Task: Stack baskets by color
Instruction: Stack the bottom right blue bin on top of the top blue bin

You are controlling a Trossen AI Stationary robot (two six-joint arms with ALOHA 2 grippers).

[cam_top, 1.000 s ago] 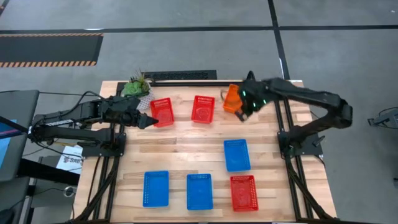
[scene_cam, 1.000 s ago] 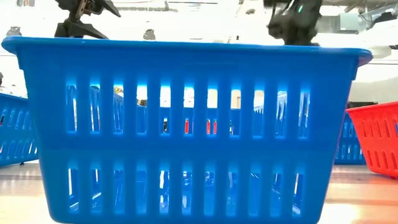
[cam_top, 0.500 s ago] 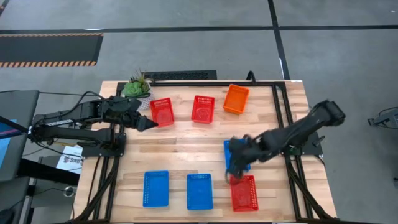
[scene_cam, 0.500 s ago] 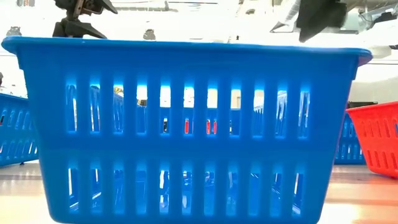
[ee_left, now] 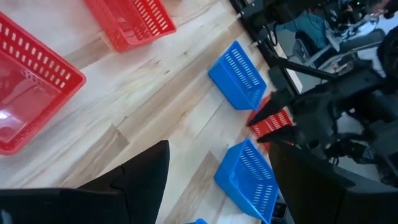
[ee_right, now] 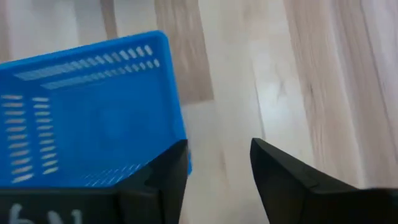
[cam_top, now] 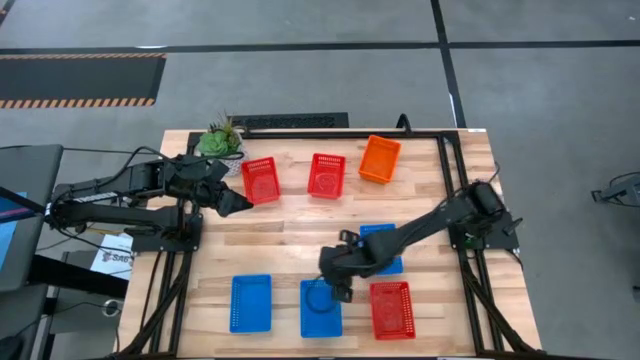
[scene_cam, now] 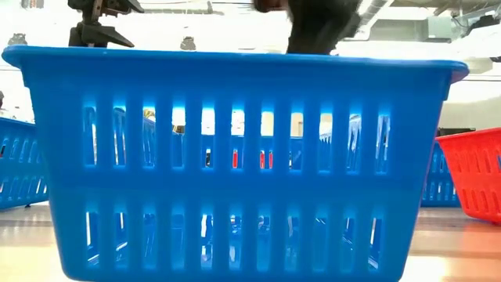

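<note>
High view shows the right gripper [cam_top: 337, 290] with fingers spread and empty, hovering over the far right corner of the middle blue basket [cam_top: 321, 308] at the near edge. Just right sit a red basket [cam_top: 392, 309] and, farther, another blue basket [cam_top: 381, 248]. The left gripper [cam_top: 240, 203], also parted, waits beside a far red basket [cam_top: 261, 179]; an orange basket [cam_top: 380, 159] lies far right.

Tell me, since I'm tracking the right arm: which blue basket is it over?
The middle blue perforated plastic basket in the front row; the right gripper hangs over its rim, jaws open.
</note>
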